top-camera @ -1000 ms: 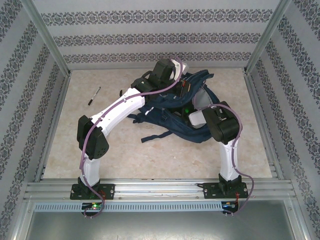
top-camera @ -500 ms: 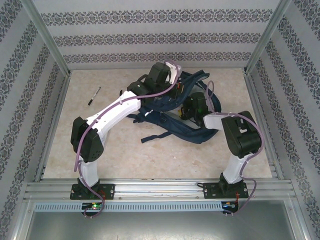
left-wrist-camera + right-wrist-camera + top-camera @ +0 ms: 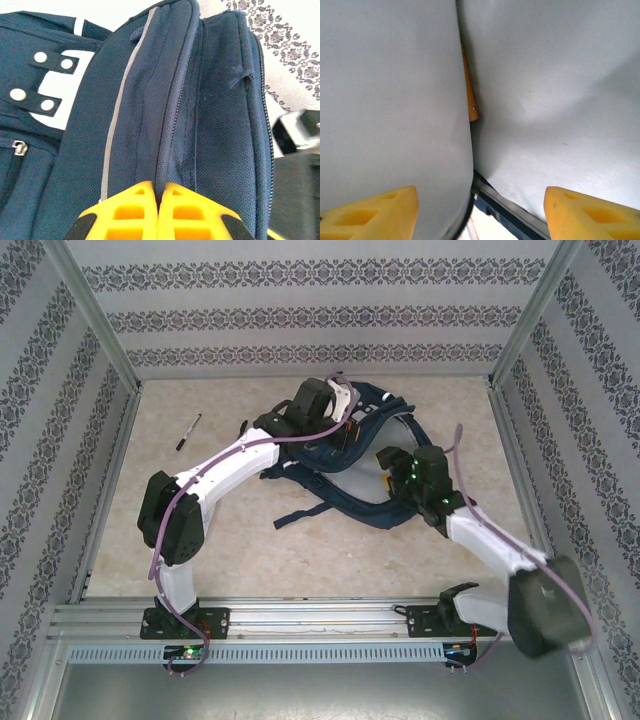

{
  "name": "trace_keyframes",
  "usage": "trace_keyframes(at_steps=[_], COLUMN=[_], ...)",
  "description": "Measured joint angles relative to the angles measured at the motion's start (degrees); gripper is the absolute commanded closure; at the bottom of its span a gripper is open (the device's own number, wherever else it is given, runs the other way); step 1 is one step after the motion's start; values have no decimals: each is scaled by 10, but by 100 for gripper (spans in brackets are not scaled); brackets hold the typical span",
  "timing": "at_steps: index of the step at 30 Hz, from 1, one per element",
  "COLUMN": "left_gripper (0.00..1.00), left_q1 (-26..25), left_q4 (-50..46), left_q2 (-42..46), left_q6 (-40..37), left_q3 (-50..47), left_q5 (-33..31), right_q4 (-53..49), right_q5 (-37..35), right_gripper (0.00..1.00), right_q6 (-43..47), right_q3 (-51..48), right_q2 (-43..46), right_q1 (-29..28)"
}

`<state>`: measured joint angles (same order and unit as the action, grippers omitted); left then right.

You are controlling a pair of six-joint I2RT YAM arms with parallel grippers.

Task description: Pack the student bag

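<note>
1. The student bag (image 3: 385,508) lies on the table (image 3: 240,550), and both arms reach over to it.
2. The left gripper (image 3: 159,192) has its yellow fingers pressed tight together. The bag's navy zip seam runs straight into the line where they meet, so they look pinched on the fabric of the bag's top edge.
3. Navy mesh stretches ahead of those fingers, and off to their left sits a white patch (image 3: 65,100) with dark studded tabs.
4. The right gripper (image 3: 480,200) stands with its fingers spread wide, grasping nothing. Two pale grey surfaces rise just ahead of and between them, with a thin orange strip (image 3: 470,95) in the crease between the two.
5. A pen (image 3: 189,430) lies on the table, well off to the left of the left fingers.
</note>
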<state>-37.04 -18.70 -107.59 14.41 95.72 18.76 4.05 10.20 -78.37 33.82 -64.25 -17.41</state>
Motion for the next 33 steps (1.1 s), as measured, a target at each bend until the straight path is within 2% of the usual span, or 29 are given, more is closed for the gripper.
trace_keyframes(at_steps=[2,5,9,12,15,18,20,26,29,33], left_gripper=[78,61,50,45,38,35,35,39,46,52], left_q1=[0,3,27,63,103,158,214,361,397,405], left_q4=[6,17,5,-21,-61,-104,-122,-130,-131,-127], left_q2=[0,9,59,118,190,263,300,335,316,263], left_q6=[6,29,66,82,92,107,115,168,203,229], left_q3=[-5,-26,-71,-99,-136,-196,-256,-454,-514,-538], left_q5=[14,29,31,21,-15,-61,-79,-106,-106,-93], right_q4=[-61,-147,-233,-271,-280,-274,-264,-236,-219,-203], right_q5=[-28,-66,-73,-80,-79,-73,-73,-71,-66,-59], right_gripper=[33,34,35,35,34,34,34,33,33,33], right_q6=[40,122,235,319,399,460,490,532,533,526], right_q3=[-3,-2,26,74,130,189,221,285,315,336], right_q2=[69,159,187,164,132,71,16,-135,-199,-248], right_q1=[-1,-1,-19,-71,-134,-183,-218,-320,-349,-360])
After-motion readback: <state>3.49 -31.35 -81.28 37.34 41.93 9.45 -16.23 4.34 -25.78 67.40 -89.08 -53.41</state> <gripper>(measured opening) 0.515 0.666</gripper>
